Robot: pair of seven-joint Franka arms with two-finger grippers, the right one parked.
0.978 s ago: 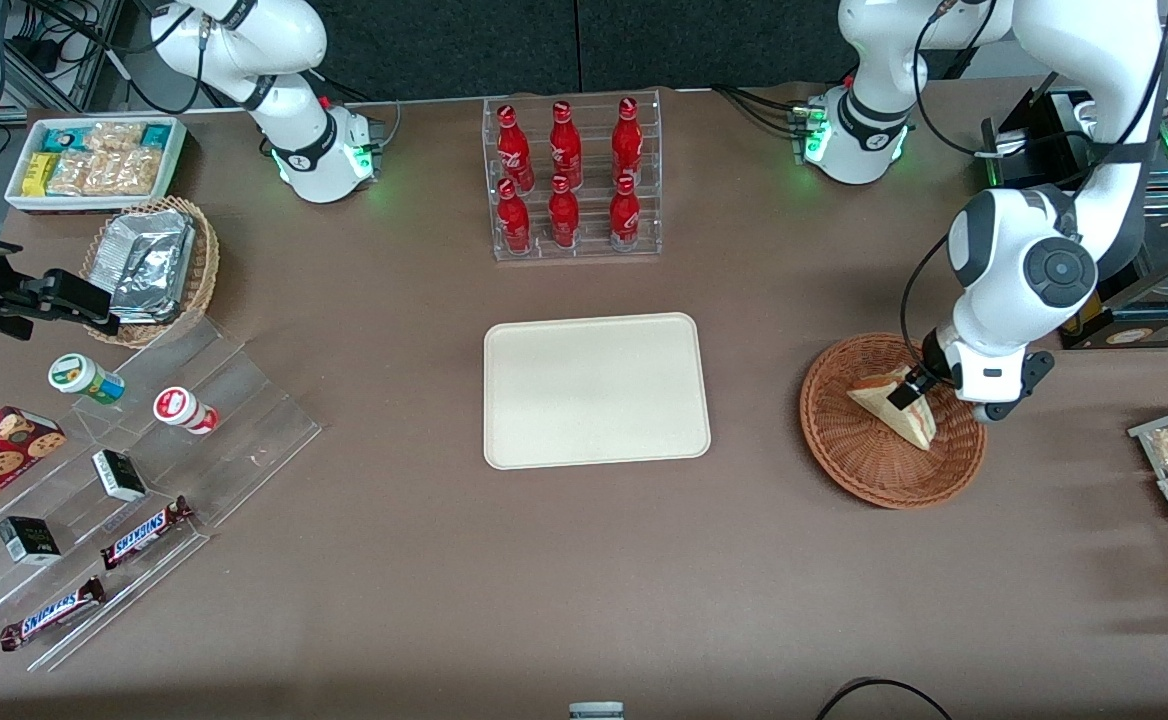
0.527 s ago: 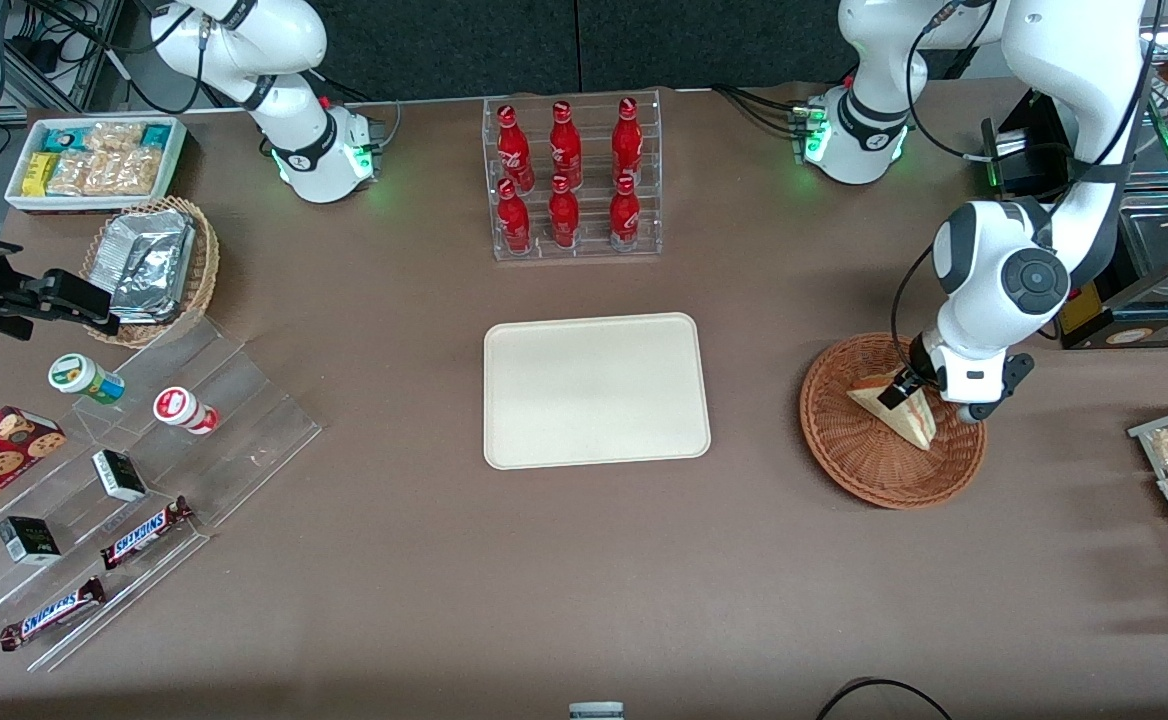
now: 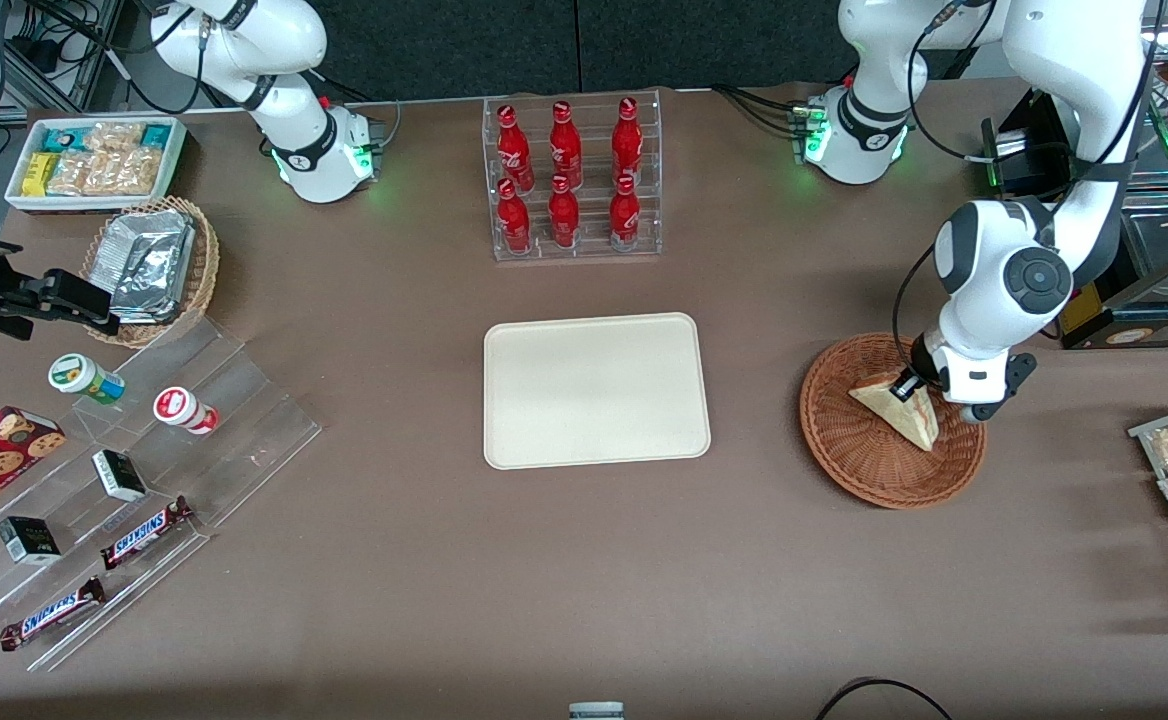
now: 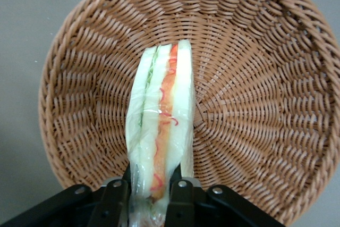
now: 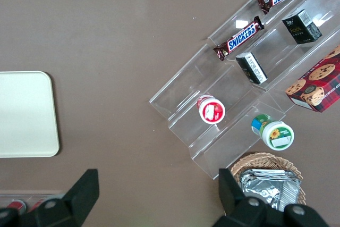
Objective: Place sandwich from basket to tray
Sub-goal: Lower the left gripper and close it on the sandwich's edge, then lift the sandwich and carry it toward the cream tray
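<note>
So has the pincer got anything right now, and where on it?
Yes: the pincer grips the sandwich at one end, a finger on each bread face, over the basket.

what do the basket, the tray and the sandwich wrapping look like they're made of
The basket looks like woven wicker, matte reddish-brown, with visible strands radiating from its centre. The tray seems moulded plastic, smooth and matte cream, with rounded corners and a low rim. The sandwich appears wrapped in clear glossy film, which wrinkles and catches light where the gripper is shut on it.
</note>
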